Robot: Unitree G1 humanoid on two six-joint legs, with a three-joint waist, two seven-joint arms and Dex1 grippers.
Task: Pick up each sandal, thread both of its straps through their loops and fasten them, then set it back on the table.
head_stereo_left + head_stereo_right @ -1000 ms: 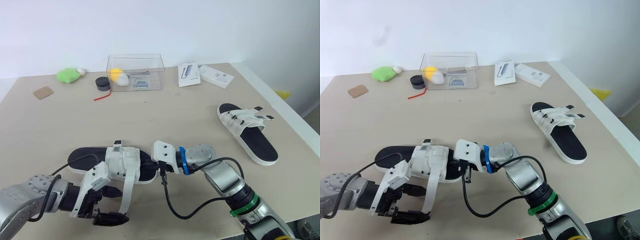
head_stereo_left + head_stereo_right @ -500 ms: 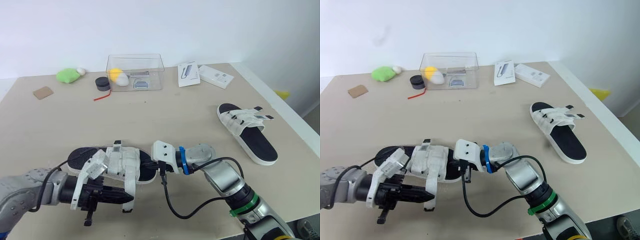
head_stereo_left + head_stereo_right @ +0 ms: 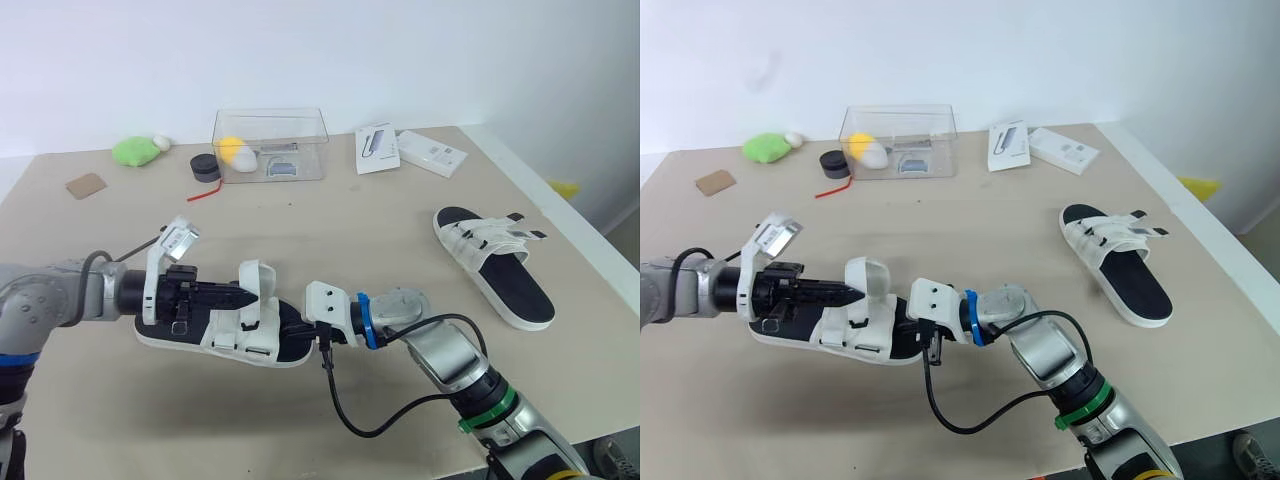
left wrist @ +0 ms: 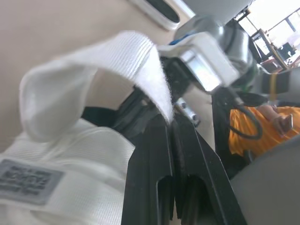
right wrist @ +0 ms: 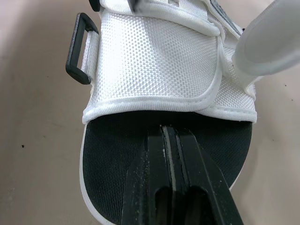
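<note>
The near sandal (image 3: pixel 215 335), white straps on a black footbed, lies in front of me on the table. My left gripper (image 3: pixel 238 295) hovers just above it, shut on the end of a white strap (image 4: pixel 93 70) that curls up in an arch (image 3: pixel 256 279). My right gripper (image 5: pixel 169 129) comes in from the right, shut, with its tips resting on the black insole (image 5: pixel 122 154) at the sandal's right end. A black loop (image 5: pixel 79 47) sticks out at the side of the upper. The second sandal (image 3: pixel 495 262) lies flat at the right.
At the back stand a clear box (image 3: pixel 270 145), two white packages (image 3: pixel 378 148) (image 3: pixel 432 153), a black puck (image 3: pixel 205 167), a green toy (image 3: pixel 135 150) and a cardboard piece (image 3: pixel 87 185). The table's right edge (image 3: pixel 560 215) runs close past the second sandal.
My left gripper has shut on the strap that hung over the sandal's near side and has swung it up and over toward the far side. The right gripper has held still.
</note>
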